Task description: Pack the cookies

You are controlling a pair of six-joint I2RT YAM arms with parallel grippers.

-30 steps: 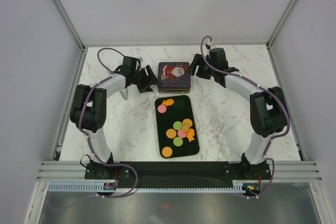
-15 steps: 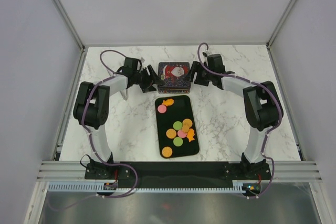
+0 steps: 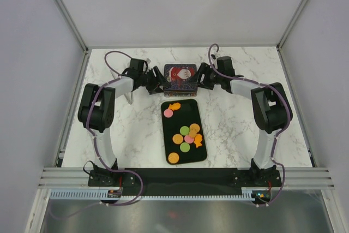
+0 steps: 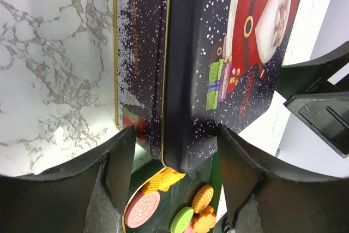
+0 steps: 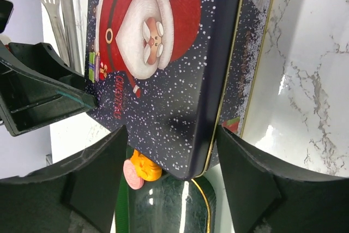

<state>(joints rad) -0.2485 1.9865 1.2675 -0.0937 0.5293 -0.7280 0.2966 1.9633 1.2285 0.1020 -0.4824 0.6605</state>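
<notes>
The cookies [image 3: 185, 131] lie on a dark tray [image 3: 190, 114] in the middle of the marble table [image 3: 234, 129]. An odd-shaped orange one and a pink one sit at the tray's far end. A bunch of orange, green and pink ones touch each other past the middle, and a single orange one sits close to the near end.

Just beyond the tray's far end stands a flat dark blue tin [image 3: 180, 78] with a Santa on its lid, and the lid is on. The left arm [image 3: 117, 87] reaches in to the tin's left side and the right arm [image 3: 245, 87] to its right side, so the two face each other across it.

The left jaws stand wide apart at the tin's near left corner. In the left wrist view one finger [image 4: 109, 184] is by the tin's side wall and the other [image 4: 245, 178] by the lid's top, with the corner between them. I cannot tell whether they press on the tin or only straddle it.

The right jaws are spread the same way at the near right corner. One finger [image 5: 92, 184] is over the lid and the other [image 5: 251, 184] is by the gold-edged side wall, and again I cannot tell whether there is any grip.

Below each corner the tray's far end shows between the fingers, with a pink and an orange cookie on it. Metal tongs [image 5: 60, 4] lie on the table past the tin's left side
</notes>
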